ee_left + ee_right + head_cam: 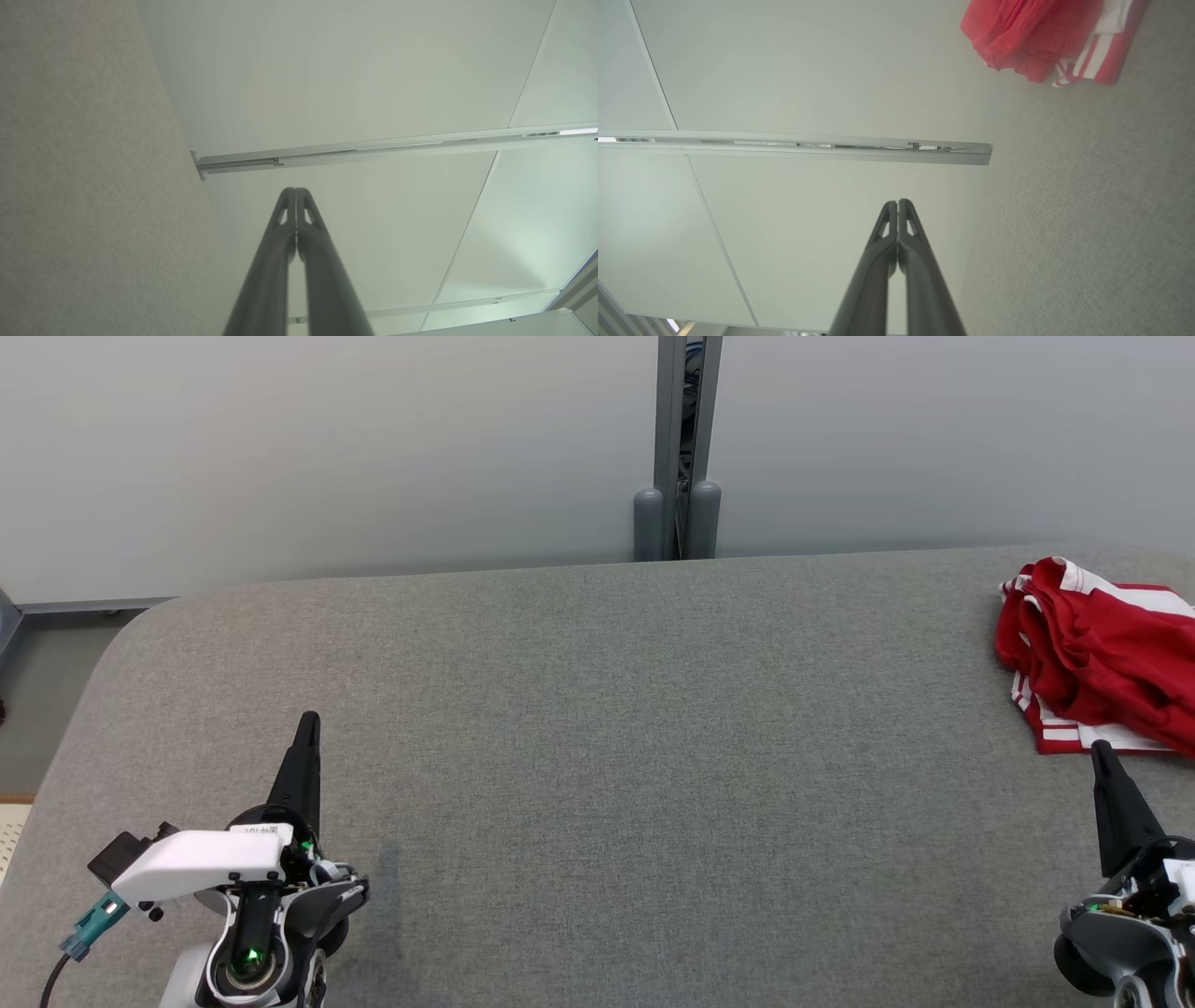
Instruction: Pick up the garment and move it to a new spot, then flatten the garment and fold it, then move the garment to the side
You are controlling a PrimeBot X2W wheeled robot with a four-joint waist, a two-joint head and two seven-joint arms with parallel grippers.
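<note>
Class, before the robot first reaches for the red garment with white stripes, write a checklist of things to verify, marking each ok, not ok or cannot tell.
1. Crumpled red garment with white stripes located, at the table's far right: ok.
2. Garment flat: not ok, it lies bunched.
3. Garment's full extent seen: cannot tell, the head view's right edge cuts it off.
4. Right gripper ready to grasp: not ok, jaws shut.
5. Left gripper ready to grasp: not ok, jaws shut, holding nothing.
6. Room on the grey fabric-covered table for a new spot: ok, a wide bare stretch in the middle.
</note>
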